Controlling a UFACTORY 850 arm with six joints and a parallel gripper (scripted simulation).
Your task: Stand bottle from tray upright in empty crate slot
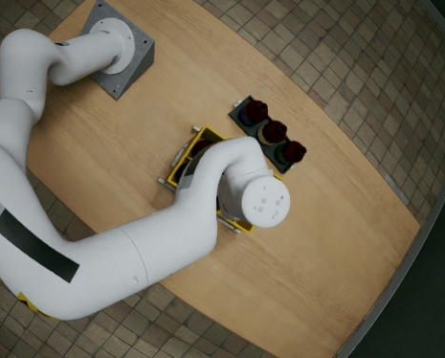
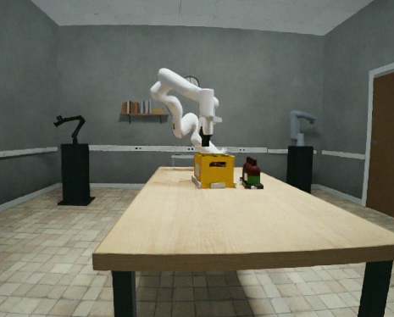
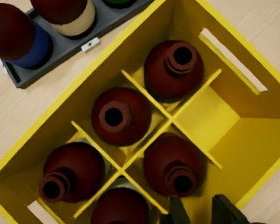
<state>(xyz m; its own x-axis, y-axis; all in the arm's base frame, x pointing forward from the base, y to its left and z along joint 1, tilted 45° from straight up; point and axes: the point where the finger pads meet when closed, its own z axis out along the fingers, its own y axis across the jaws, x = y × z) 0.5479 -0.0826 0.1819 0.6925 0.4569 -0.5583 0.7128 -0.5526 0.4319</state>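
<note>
The yellow crate [image 1: 205,128] [image 2: 214,174] [image 3: 108,75] holds several dark red bottles. Its empty slot [image 3: 206,112] is at the right in the wrist view, beside a bottle [image 3: 174,72] and another bottle [image 3: 166,155]. The dark tray [image 1: 283,167] [image 2: 252,186] [image 3: 38,76] stands beside the crate with three upright bottles: blue label [image 1: 254,112] [image 3: 28,50], cream label [image 1: 272,132] [image 3: 76,22] and green label [image 1: 291,152] [image 2: 253,175]. My gripper [image 2: 205,144] [image 3: 195,216] is above the crate, fingers a little apart, nothing between them. The top view hides the fingers behind the arm.
The arm [image 1: 175,220] [image 2: 207,103] reaches over the crate and hides part of it in the top view. White fittings [image 2: 218,185] [image 3: 91,44] sit at the feet of the crate and at the tray's side. The grey base plate [image 1: 144,59] is at the table's far end.
</note>
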